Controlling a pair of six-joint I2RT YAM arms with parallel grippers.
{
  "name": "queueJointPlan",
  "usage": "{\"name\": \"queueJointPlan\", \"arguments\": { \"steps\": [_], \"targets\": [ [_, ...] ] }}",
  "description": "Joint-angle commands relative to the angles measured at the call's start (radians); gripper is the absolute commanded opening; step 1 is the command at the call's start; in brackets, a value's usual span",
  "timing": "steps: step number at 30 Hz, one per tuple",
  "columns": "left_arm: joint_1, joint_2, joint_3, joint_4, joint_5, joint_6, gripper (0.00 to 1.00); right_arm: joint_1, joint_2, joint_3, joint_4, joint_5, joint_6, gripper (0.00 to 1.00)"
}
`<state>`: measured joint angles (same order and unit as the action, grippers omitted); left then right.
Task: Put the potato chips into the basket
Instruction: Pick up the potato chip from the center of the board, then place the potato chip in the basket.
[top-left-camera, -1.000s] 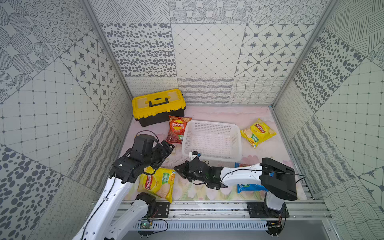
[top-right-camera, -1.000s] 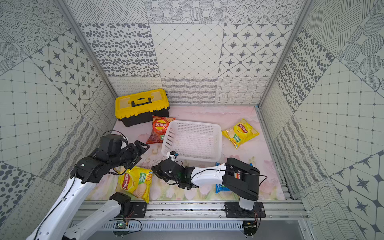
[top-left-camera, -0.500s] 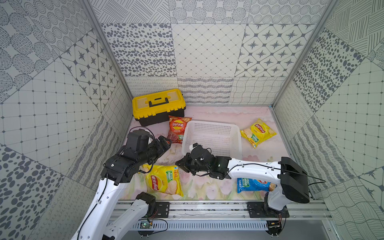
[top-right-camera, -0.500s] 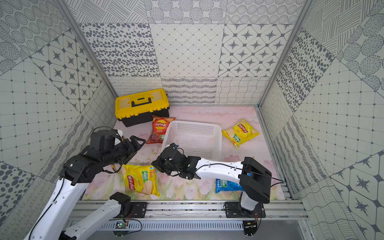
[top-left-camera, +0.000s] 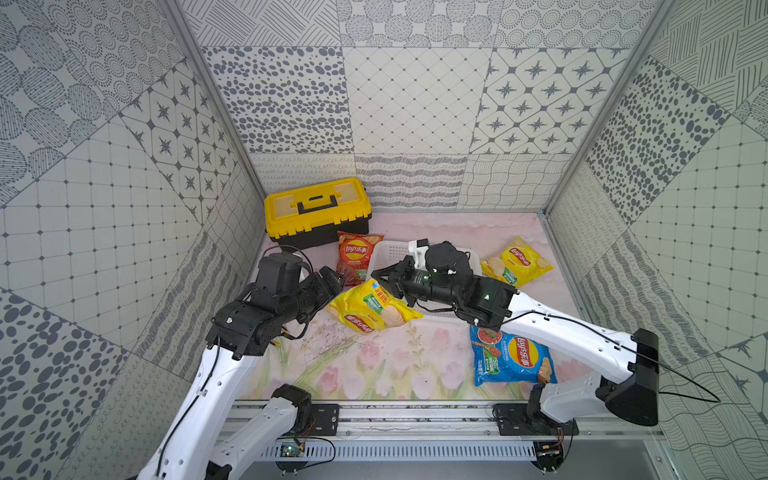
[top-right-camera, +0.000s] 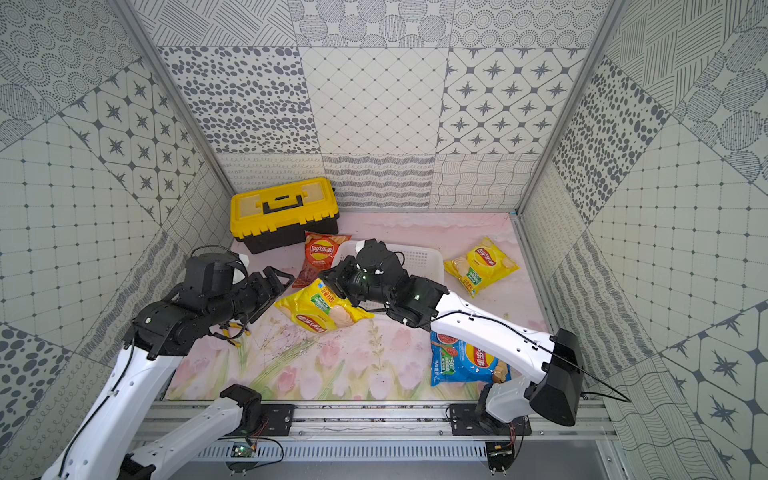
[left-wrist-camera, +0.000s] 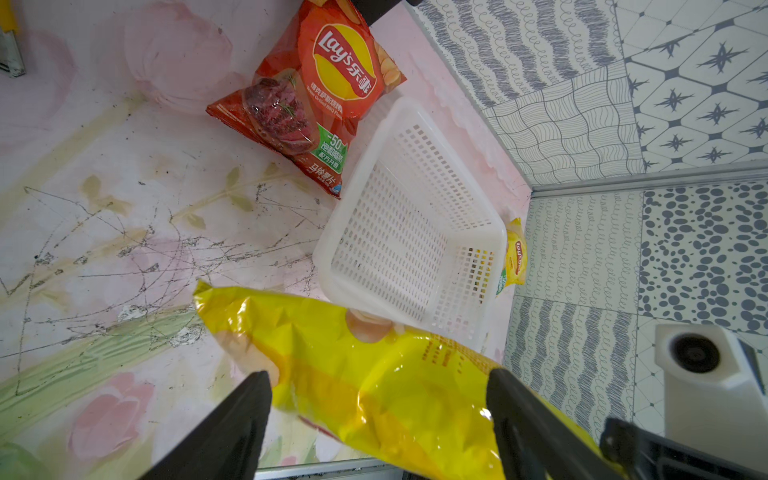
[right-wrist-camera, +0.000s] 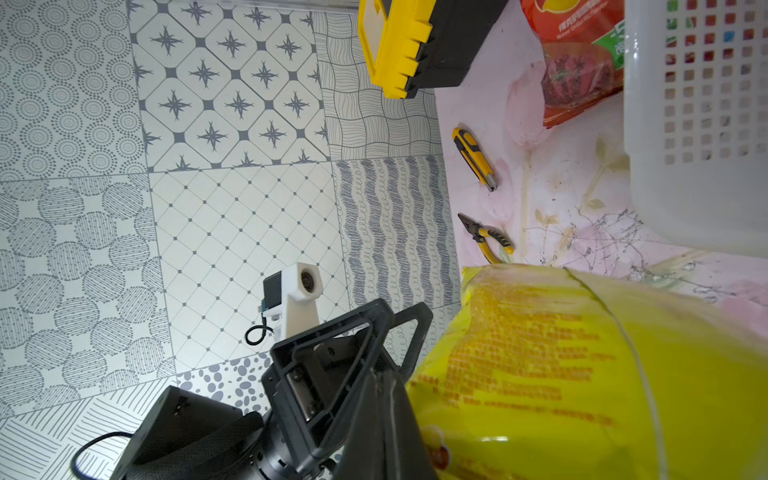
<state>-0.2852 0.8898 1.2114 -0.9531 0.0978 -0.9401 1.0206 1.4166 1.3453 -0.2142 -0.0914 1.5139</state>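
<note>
The basket (left-wrist-camera: 399, 232) is bare, so nothing is delivered yet. The right gripper (top-left-camera: 380, 280) clamps one yellow bag (top-left-camera: 370, 309) aloft at mid-frame, lower left of the basket, with the left gripper (top-left-camera: 336, 279) gaping beside it. The red-orange bag (top-left-camera: 354, 257), second yellow bag (top-left-camera: 517, 264) and blue bag (top-left-camera: 509, 353) lie outside.

I log: basket (left-wrist-camera: 399, 232) white, grid-holed. Red-orange bag (top-left-camera: 354, 257) left of basket; yellow bag (top-left-camera: 517, 262) right of it; second yellow bag (top-left-camera: 372, 309) before it, green patch; blue bag (top-left-camera: 509, 355) front-right, red-yellow logo. Toolbox (top-left-camera: 316, 210) behind-left, yellow lid, black base. Mat (top-left-camera: 374, 365) pink, tulip print.
</note>
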Motion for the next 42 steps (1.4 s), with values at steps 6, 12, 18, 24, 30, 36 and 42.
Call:
{"name": "queueJointPlan", "arguments": {
  "steps": [6,12,18,24,30,36,42],
  "targets": [
    [0.004,0.048,-0.021,0.077,0.038,0.016,0.86,-0.135,-0.094,0.076,-0.014,0.012,0.006,0.0],
    [0.005,0.081,-0.019,0.106,0.072,0.023,0.86,-0.243,-0.167,0.012,-0.014,0.079,0.045,0.0],
    [-0.001,0.104,-0.062,0.247,0.235,0.032,0.87,-0.35,-0.235,-0.101,-0.025,0.113,0.107,0.0],
    [-0.078,0.14,-0.089,0.371,0.379,0.101,0.94,-0.434,-0.305,-0.223,-0.059,0.16,0.199,0.0],
    [-0.236,0.138,-0.117,0.489,0.285,0.22,0.98,-0.479,-0.345,-0.296,-0.1,0.248,0.273,0.0],
    [-0.33,0.195,-0.115,0.556,0.228,0.253,0.99,-0.526,-0.345,-0.309,-0.158,0.275,0.311,0.0],
    [-0.385,0.294,-0.084,0.595,0.178,0.276,0.99,-0.53,-0.351,-0.312,-0.296,0.323,0.432,0.0]
  ]
}}
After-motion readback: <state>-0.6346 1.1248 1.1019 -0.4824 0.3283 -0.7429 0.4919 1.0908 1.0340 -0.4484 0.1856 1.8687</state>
